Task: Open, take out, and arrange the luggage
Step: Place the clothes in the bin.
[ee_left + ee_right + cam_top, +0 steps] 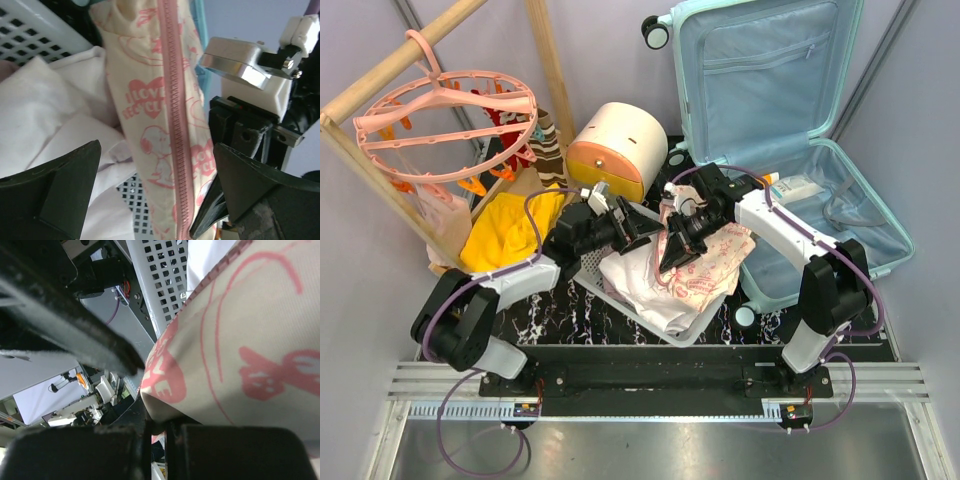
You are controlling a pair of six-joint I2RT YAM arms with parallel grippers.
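Both right fingers tight on printed pouch

White perforated basket holding white cloth, cream pouch with pink print above it, cream-and-orange drawer box, yellow garment, pink peg hanger.

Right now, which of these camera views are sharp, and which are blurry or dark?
Top external: evenly lit and sharp, soft shadows, no glare on the luggage. Left wrist: printed pouch crisp, left fingers dark silhouettes. Right wrist: too close, pouch print soft, right fingers a black blur.
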